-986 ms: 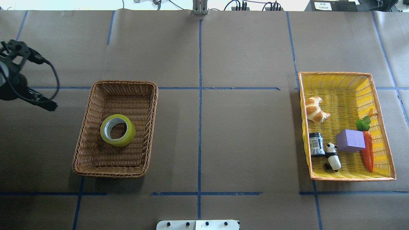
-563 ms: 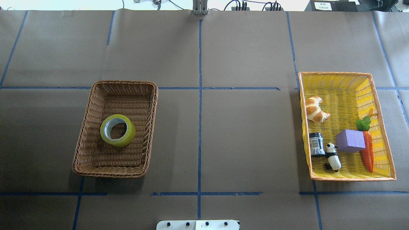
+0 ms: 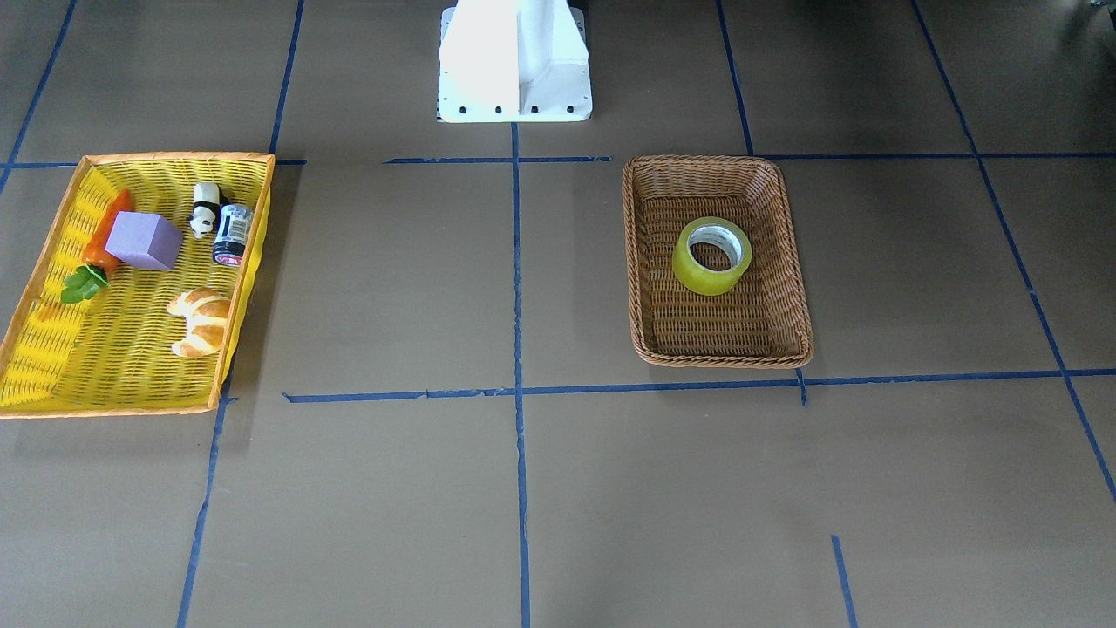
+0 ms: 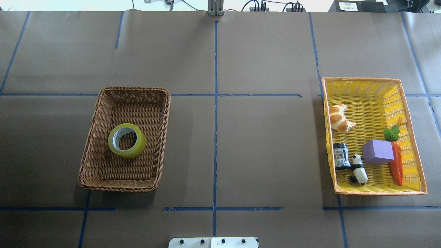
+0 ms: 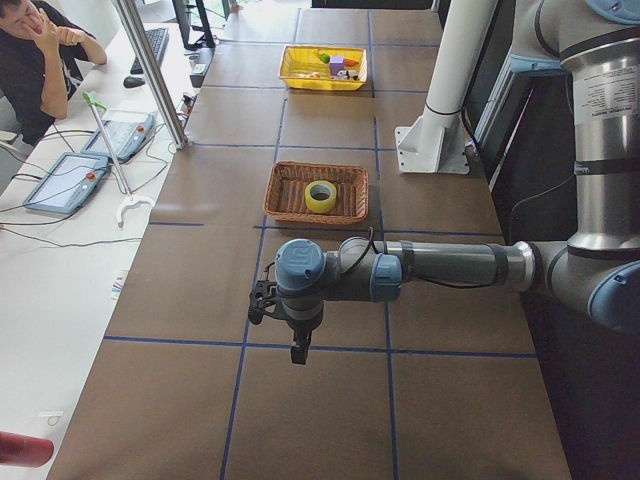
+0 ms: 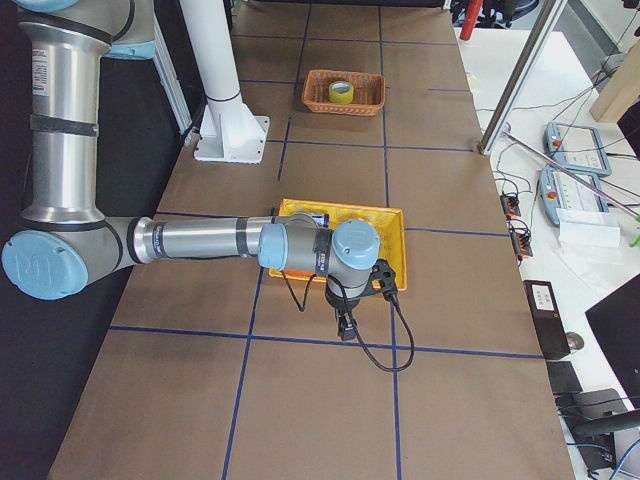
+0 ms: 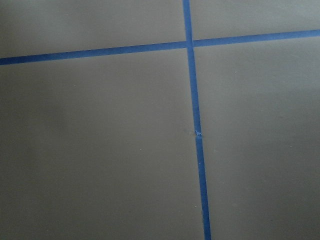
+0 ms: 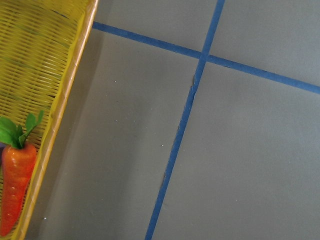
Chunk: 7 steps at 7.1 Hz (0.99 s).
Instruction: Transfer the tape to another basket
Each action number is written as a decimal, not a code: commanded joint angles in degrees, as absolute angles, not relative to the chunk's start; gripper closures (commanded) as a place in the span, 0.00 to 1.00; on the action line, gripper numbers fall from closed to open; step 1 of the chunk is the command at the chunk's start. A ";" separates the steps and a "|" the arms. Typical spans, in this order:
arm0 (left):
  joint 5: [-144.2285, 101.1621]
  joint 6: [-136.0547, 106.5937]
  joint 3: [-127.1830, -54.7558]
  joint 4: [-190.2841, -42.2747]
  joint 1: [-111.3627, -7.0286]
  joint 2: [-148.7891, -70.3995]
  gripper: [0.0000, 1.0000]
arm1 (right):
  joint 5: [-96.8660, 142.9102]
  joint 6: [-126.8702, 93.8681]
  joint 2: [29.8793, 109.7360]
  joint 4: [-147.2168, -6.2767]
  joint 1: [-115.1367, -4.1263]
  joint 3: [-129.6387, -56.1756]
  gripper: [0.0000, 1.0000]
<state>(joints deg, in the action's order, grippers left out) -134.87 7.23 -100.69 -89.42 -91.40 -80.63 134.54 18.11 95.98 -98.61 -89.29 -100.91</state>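
The tape lies in the brown basket, so transfer looks complete (left claw and right claw: state cannot be told); next, park arms.

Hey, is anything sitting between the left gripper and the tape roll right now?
Nothing loose shows. The left gripper hangs above the table, apart from the basket. Only the basket's own woven wall lies between it and the tape, which lies flat inside, alone.

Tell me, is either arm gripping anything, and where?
Nothing seen: the tape lies free in the basket, away from the left gripper and right gripper.
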 commanded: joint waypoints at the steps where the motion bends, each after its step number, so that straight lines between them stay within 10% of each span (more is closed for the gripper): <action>1: -134.56 7.12 -100.81 -89.12 -91.23 -80.51 0.00 | 134.47 18.19 96.24 -98.53 -89.30 -100.99 0.00; 7: -135.09 7.21 -101.78 -89.65 -91.23 -76.82 0.00 | 134.65 18.19 97.03 -98.44 -89.30 -100.99 0.00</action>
